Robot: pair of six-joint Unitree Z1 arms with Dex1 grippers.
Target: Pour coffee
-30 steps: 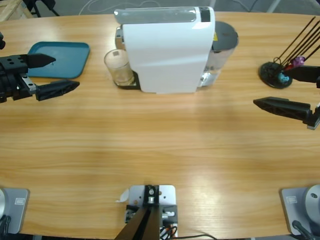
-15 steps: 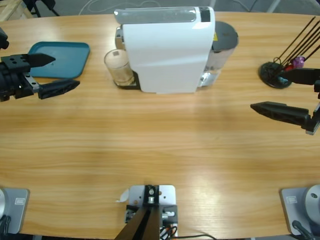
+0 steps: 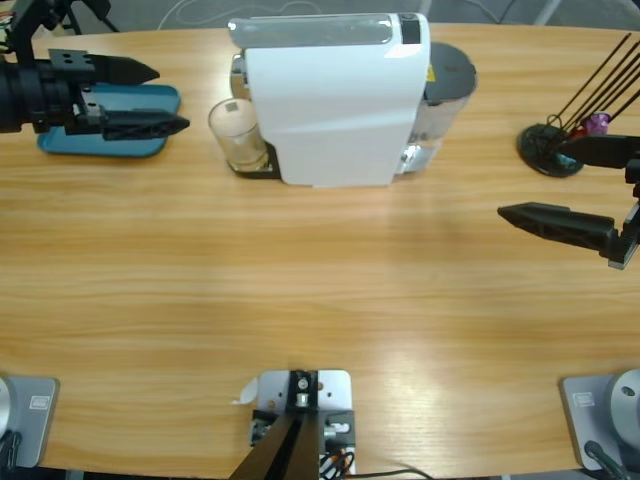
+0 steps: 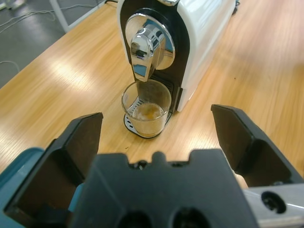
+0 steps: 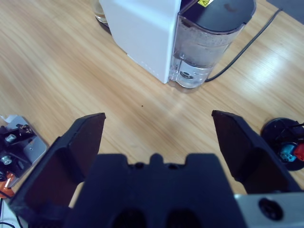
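A small clear glass cup (image 4: 146,110) stands under the chrome spout of the white boxy coffee machine (image 3: 335,98) on the wooden desk (image 3: 320,300). A shallow pale brown layer of coffee (image 4: 146,112) lies inside. Nothing is lifted yet: the left claw (image 3: 155,98) and the right claw (image 3: 545,180) are both spread wide, holding nothing.

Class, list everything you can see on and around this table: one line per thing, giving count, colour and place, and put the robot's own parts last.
coffee machine: one, white, back middle of the table.
water tank: one, clear with a dark lid, at the machine's rear.
glass: one, clear, under the chrome spout.
coffee: shallow pale brown layer, in the glass.
tray: one, teal, back left.
capsule stand: one, black wire, back right, holding coloured capsules.
table: one, wooden.
left gripper: black, open, over the tray.
right gripper: black, open, at the right edge.
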